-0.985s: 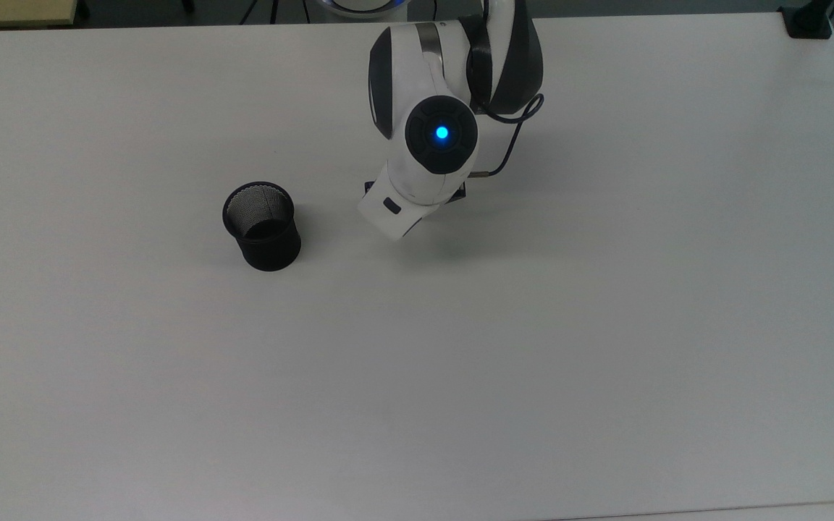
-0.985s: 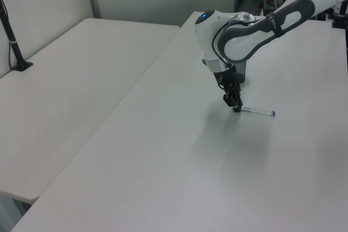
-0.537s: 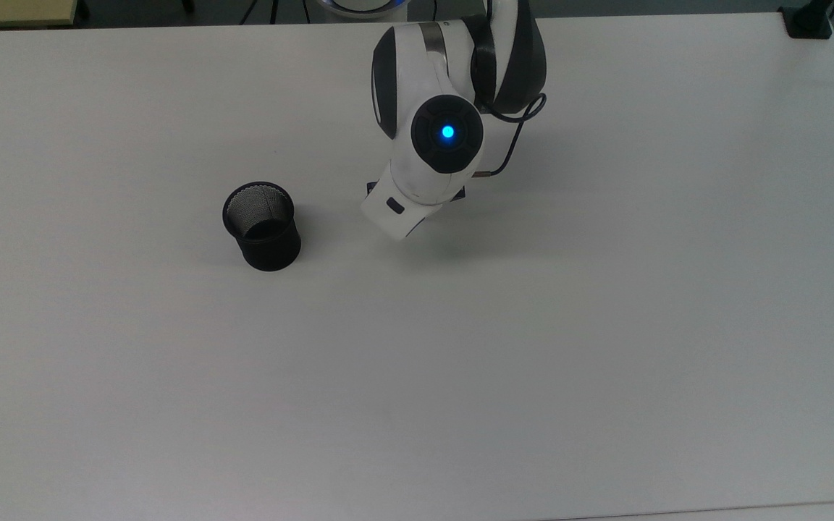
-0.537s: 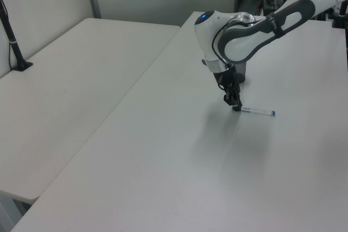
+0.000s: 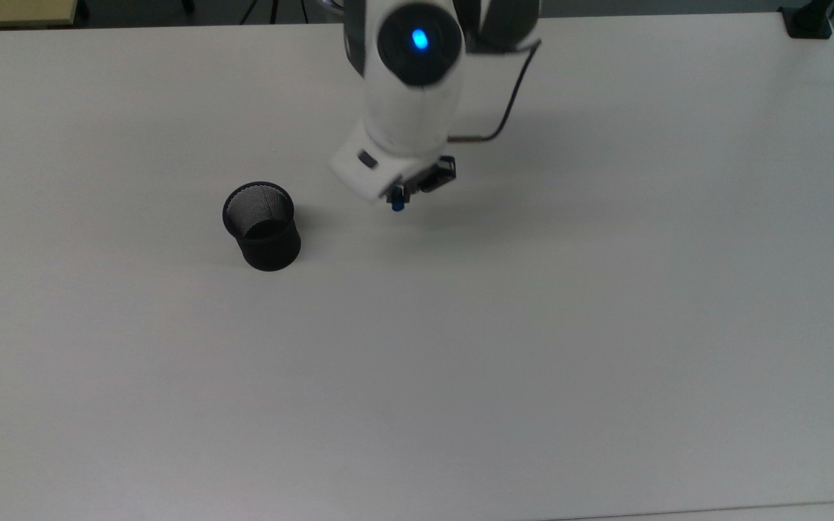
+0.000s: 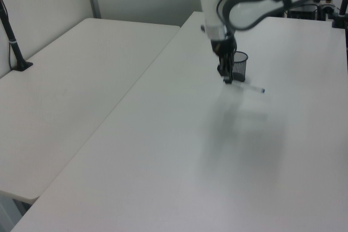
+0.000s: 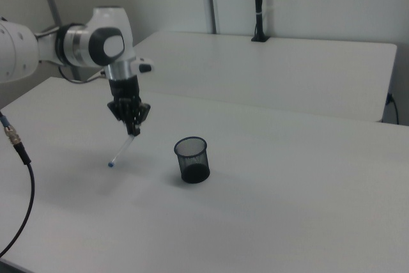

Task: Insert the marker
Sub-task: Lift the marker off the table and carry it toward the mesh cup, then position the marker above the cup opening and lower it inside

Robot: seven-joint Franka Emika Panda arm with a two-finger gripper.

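The gripper (image 7: 133, 129) is shut on one end of the marker (image 7: 121, 149), a slim white pen that slants down to a small blue end. In the left view the marker (image 6: 248, 86) sticks out to the right of the gripper (image 6: 227, 79), clear of the white table (image 6: 179, 150), with its shadow below. From the top view, its blue cap (image 5: 397, 205) peeks out beneath the gripper (image 5: 408, 191). The black mesh cup (image 5: 263, 226) stands upright and empty to the top view's left of the gripper. The cup (image 7: 192, 160) is apart from the marker; the cup (image 6: 238, 63) shows behind the gripper.
The white table (image 5: 533, 325) spreads wide around the cup. A second white table (image 6: 65, 80) adjoins it, carrying a black clamped post (image 6: 12, 36). Another black clamp (image 5: 808, 22) sits at the top view's far right corner. A black cable (image 7: 16, 145) hangs at the right view's left.
The gripper has risen off the table with the marker in it, shifting toward the top view's upper edge. The marker no longer lies flat. The cup has not moved.
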